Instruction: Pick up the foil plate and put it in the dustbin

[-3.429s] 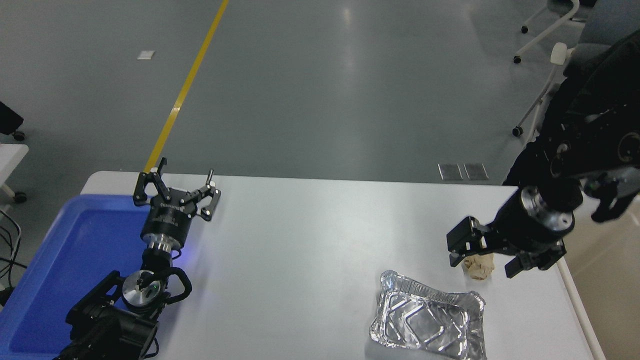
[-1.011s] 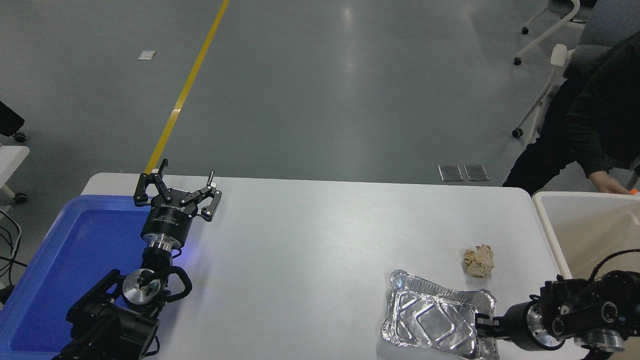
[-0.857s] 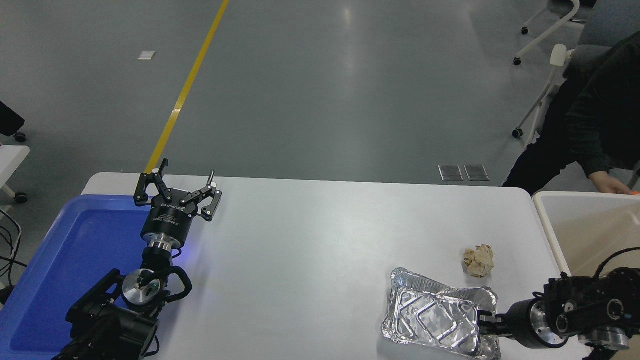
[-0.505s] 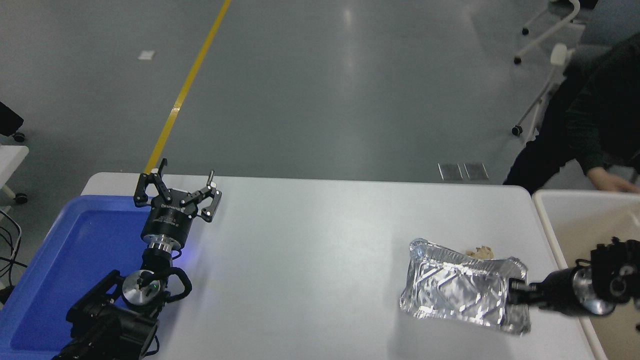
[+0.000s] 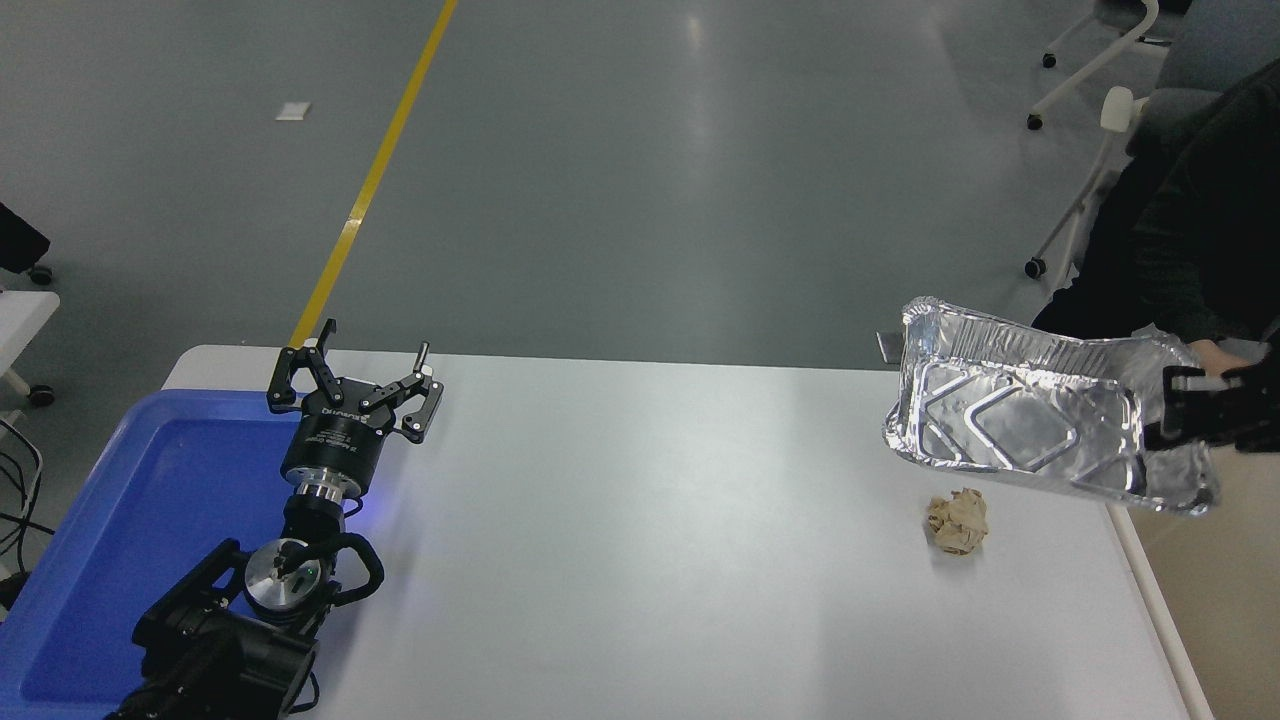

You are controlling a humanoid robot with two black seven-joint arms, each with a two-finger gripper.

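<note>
Carry step now. Right gripper (image 5: 1168, 412) pinching foil plate (image 5: 1030, 425) by right rim, high over table (image 5: 640, 520). Next: swing right over dustbin (image 5: 1225, 590), let go. Left gripper (image 5: 352, 385) parked, fingers spread.

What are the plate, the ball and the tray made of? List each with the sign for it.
Plate: thin aluminium foil, by its look; shiny silver, crinkled rim, pressed chevron ridges.
Ball: probably paper; matt tan, crumpled into creases.
Tray: seemingly plastic; smooth, even blue with a rounded moulded rim.
The right gripper holds the plate by one end, off the table.
</note>
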